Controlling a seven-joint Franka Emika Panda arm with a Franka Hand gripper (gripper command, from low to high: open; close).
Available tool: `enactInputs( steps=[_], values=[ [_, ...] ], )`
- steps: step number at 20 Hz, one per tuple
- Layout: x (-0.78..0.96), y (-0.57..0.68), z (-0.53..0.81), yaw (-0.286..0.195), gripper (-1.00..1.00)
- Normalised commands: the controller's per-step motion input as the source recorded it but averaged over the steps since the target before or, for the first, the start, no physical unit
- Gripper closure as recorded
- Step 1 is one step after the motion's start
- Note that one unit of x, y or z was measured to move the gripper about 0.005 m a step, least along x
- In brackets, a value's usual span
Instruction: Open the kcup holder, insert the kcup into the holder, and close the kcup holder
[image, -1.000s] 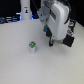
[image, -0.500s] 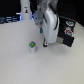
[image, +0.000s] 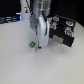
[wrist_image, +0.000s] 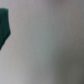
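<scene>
The kcup (image: 32, 45), a tiny white pod with a green top, stands on the pale table (image: 20, 62) near the middle of the exterior view. My gripper (image: 38, 46) hangs low just to the exterior view's right of it, very close; blur hides whether they touch and how the fingers are set. The kcup holder (image: 63, 33), a black boxy unit with light marks on top, sits further to the exterior view's right, behind the arm. I cannot tell if its drawers are open. The wrist view is blurred grey, with only a dark teal shape (wrist_image: 4, 27) at one edge.
A tall white column with a small dark and orange sticker (image: 23, 15) stands at the back, to the exterior view's left of the arm. A dark backdrop with blue items (image: 7, 19) runs along the far edge of the table.
The arm has swung from over the holder toward the exterior view's left and come down, so the gripper now sits beside the kcup. The kcup has stayed where it was.
</scene>
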Motion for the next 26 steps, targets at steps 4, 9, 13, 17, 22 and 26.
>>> enactInputs(
  steps=[4, 9, 13, 17, 22, 26],
  values=[
    [-0.33, -0.4, -0.44, -0.295, -1.0],
    [0.0, -0.18, 0.0, -0.002, -1.0],
    [-0.01, -0.32, 0.0, -0.016, -1.0],
    [-0.01, -0.25, -0.08, -0.062, -1.0],
    [0.08, -0.19, -0.27, -0.168, -1.0],
    [0.03, -0.08, -0.11, -0.09, 1.0]
  ],
)
